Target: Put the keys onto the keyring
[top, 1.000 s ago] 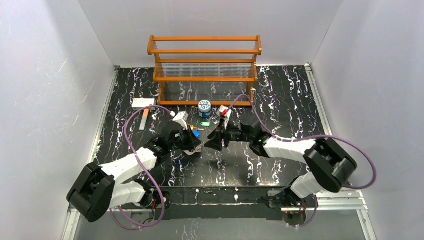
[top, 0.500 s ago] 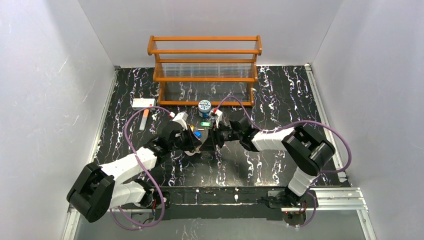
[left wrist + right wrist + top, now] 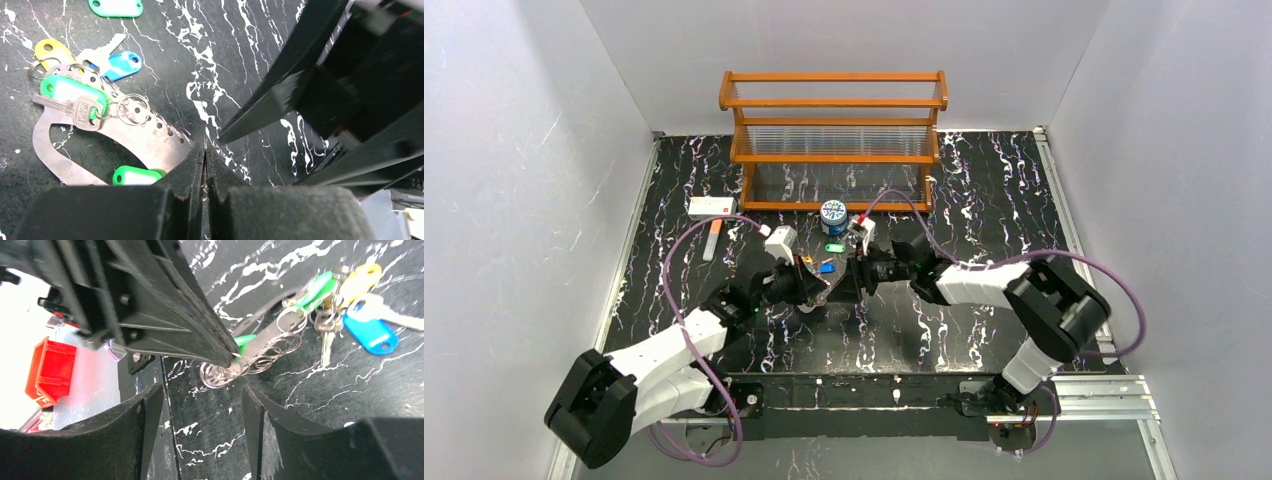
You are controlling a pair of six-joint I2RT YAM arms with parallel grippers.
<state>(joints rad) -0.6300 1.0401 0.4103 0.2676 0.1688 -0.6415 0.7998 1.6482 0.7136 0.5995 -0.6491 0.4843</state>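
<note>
The keyring (image 3: 145, 137), a flat silvery oval loop with a row of holes, is held up above the black marbled table. My left gripper (image 3: 205, 150) is shut on its near end, where several wire rings (image 3: 220, 374) bunch at the fingertips. Keys with green (image 3: 70, 90), blue (image 3: 122, 65) and yellow (image 3: 50, 50) heads hang at the loop's far end, and another green one (image 3: 132, 175) lies inside the loop. A loose green key tag (image 3: 834, 250) lies apart. My right gripper (image 3: 200, 395) is open, facing the left one, its fingers just short of the rings.
A wooden rack (image 3: 834, 130) stands at the back with a blue-and-white can (image 3: 833, 213) in front of it. A white box (image 3: 710, 206) and a small stick (image 3: 713, 240) lie at the left. Both arms' cables arc over the middle.
My right gripper has stayed close to the left gripper's tips, and its jaws have widened slightly. The left gripper has stayed at about the same height while keeping its grip.
</note>
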